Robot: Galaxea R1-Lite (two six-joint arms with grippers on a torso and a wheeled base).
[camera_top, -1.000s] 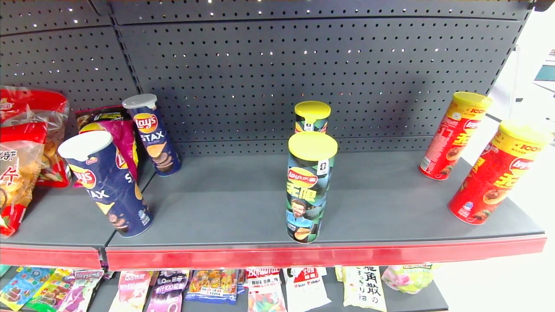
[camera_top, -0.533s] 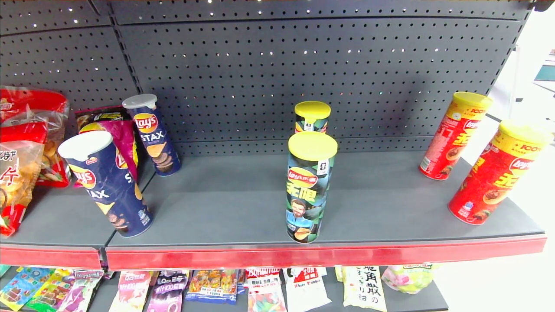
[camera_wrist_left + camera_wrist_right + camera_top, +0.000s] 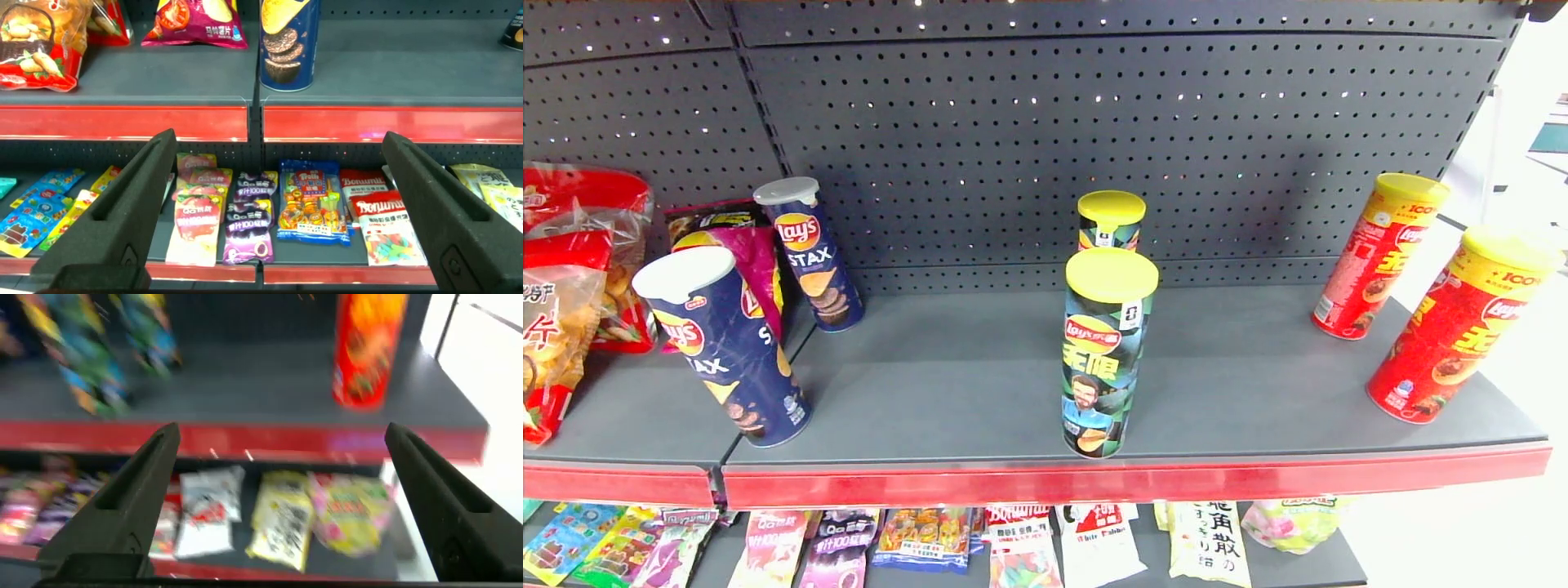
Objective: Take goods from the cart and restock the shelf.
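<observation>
Left wrist view: the left claw (image 3: 279, 139) hangs spread and empty before candy packets (image 3: 310, 204); the right claw (image 3: 282, 429) is spread too, facing the shelf (image 3: 245, 384). At the front of it, a green can (image 3: 1104, 351) hides most of the rear can (image 3: 1111, 216); red cans (image 3: 1380, 257) stand rightward.

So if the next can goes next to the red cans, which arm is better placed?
Right, probably. The right pincer, open and empty, faces a red can at the right end of the shelf; the left pincer, likewise empty, faces the blue can farther left.
</observation>
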